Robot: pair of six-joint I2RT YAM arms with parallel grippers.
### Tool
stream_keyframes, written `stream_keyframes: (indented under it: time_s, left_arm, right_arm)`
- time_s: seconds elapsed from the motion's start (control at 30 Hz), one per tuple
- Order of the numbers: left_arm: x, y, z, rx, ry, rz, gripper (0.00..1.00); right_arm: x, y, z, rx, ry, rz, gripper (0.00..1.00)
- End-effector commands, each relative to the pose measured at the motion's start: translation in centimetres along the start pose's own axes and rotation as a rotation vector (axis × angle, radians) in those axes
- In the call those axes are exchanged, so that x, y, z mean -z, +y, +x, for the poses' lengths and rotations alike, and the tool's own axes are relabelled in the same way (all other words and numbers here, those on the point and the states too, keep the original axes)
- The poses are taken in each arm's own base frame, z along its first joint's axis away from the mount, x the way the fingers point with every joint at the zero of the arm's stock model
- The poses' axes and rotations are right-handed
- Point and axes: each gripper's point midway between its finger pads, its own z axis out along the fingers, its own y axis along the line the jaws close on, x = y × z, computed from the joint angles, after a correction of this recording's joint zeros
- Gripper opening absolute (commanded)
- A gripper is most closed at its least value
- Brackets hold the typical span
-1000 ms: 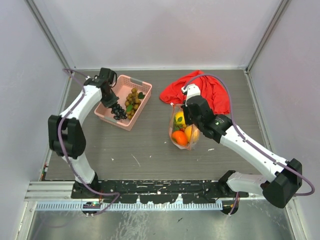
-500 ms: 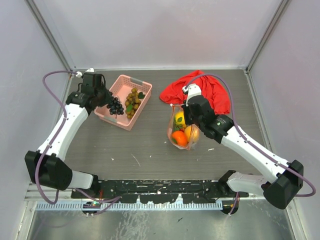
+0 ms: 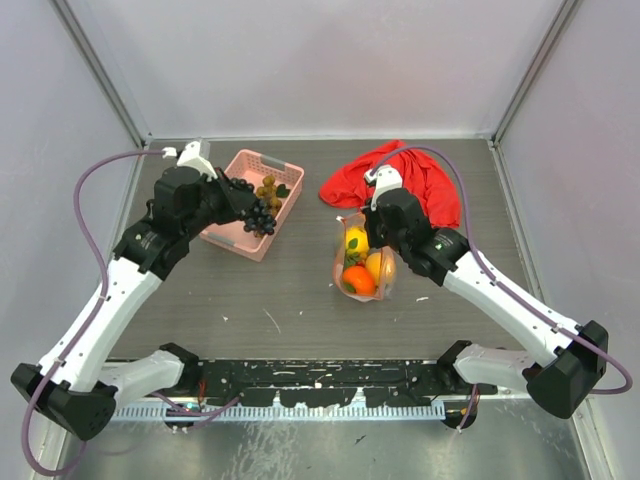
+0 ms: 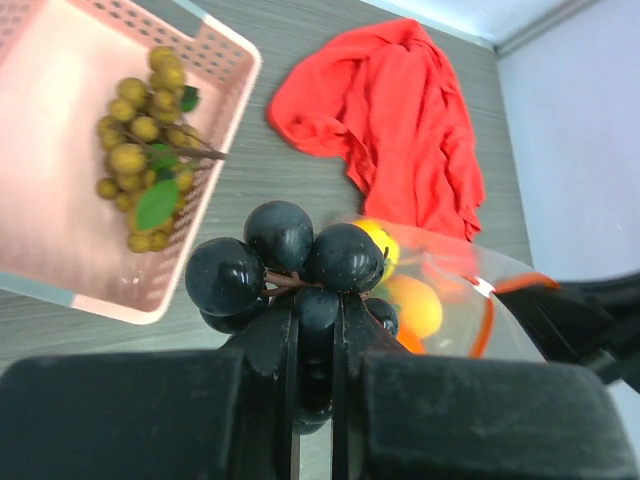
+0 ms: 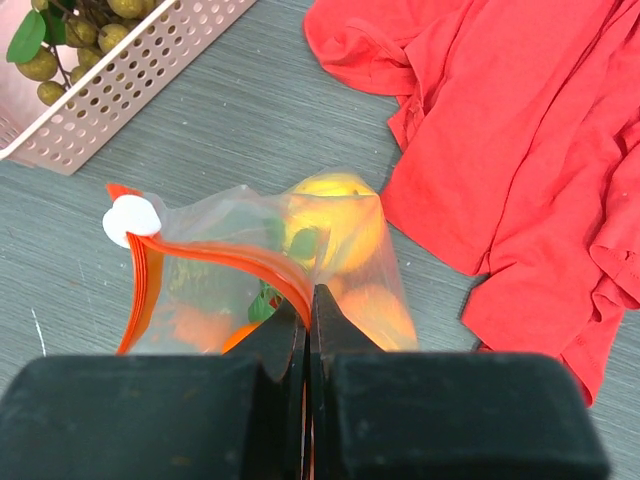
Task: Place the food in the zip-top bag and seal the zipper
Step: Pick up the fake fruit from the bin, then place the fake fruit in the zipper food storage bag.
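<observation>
- Left gripper point(image 4: 315, 322): jaws pinched narrow on the stem of the dark grape bunch point(image 4: 290, 255). Part of the stem showed among the grapes, just beyond the fingertips.
- Right gripper point(image 5: 308, 302): jaws nearly together, clamped on the zipper point(image 5: 225, 257) of the zip-top bag point(image 5: 345, 250). In the top view its fingertips were lost under the wrist.
- The bag stood on the table beside the red cloth point(image 3: 420, 182). Inside it were the orange point(image 3: 358, 281) and two yellow fruits point(image 3: 356, 240), smeared by crinkled plastic in the right wrist view. Its bottom was cut off behind the gripper body.
- I could not tell how far the mouth gaped.
- The golden-brown berries point(image 4: 140, 150) lay in the pink basket point(image 4: 232, 72); from above the grapes partly covered them.
- Against a second earlier, the left arm had unfolded and swung, and the grapes had risen from inside the basket to above it.
- The right arm and bag had barely shifted.
</observation>
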Motion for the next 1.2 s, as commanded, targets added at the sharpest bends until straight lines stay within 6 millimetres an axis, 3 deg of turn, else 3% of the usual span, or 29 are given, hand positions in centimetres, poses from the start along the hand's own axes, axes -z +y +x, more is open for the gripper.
stream_keyframes:
  time_s: [0.0,0.27,0.7,0.83,1.17]
  left_arm:
    - [1.6,-4.7,-0.9,-0.021,-0.073,0.181,0.02]
    - [2.8,-10.6,2.0,-0.058,-0.043,0.378,0.02]
    - [4.4,-17.5,5.2,-0.084,-0.068,0.58,0.03]
    - [4.2,-18.9,6.2,-0.075,-0.075,0.622,0.04]
    - [2.1,-20.7,11.5,-0.126,-0.003,0.661,0.04]
  right_arm:
    - [1.5,0.9,-4.3,-0.058,-0.123,-0.048,0.02]
    - [0.9,1.5,-4.0,-0.069,-0.111,-0.071,0.02]
    - [0.8,2.3,-3.6,-0.083,-0.102,-0.116,0.02]
    - [0.8,2.5,-3.5,-0.09,-0.106,-0.13,0.02]
    - [0.9,2.7,-3.1,-0.097,-0.103,-0.142,0.02]
